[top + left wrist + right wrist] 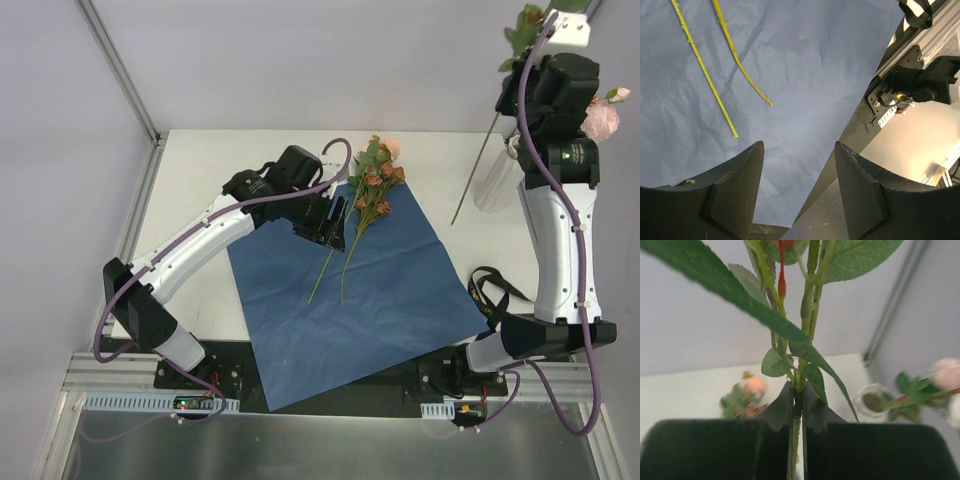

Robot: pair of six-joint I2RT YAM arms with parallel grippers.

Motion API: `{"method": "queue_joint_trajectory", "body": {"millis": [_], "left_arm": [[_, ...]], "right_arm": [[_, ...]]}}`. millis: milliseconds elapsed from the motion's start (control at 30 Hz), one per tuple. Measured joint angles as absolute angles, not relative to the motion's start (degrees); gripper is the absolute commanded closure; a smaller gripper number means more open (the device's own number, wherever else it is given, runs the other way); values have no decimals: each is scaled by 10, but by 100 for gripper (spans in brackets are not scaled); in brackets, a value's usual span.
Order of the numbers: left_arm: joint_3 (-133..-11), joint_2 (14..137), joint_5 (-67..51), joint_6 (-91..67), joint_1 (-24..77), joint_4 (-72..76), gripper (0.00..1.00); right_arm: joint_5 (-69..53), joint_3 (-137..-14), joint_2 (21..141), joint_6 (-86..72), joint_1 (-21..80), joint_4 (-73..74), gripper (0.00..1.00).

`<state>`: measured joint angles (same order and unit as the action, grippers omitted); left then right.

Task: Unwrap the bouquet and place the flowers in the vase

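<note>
The left arm [200, 235] and right arm [548, 250] are glossy white with black joints. A purple cable [573, 215] runs along each. The left end effector [799, 150] has matte black wedge-shaped fingers [735, 195].

From my remote station, the flowers [376, 183] on the plain deep-blue paper sheet [360, 310] show peach-orange blooms, green leaves and pale yellow-green stems [706, 76]. The stem [813, 270] in the black right gripper [797, 390] is green, with veined green leaves and one red bud [782, 286]. I also see a pale pink rose [602, 120] by the whitish, see-through vase [497, 182], a black ribbon [492, 292] on the white table [200, 160], and white arms [200, 240] with black joints and purple cables [300, 190].
</note>
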<state>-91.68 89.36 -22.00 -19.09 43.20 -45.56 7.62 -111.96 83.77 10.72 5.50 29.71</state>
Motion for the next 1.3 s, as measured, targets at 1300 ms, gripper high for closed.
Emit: {"method": "queue_joint_trajectory", "body": {"millis": [1300], "left_arm": [[-861,861,-246,-142,362,-423,25]], "right_arm": [[143,-1138,963,320,-47,-60,100]]}}
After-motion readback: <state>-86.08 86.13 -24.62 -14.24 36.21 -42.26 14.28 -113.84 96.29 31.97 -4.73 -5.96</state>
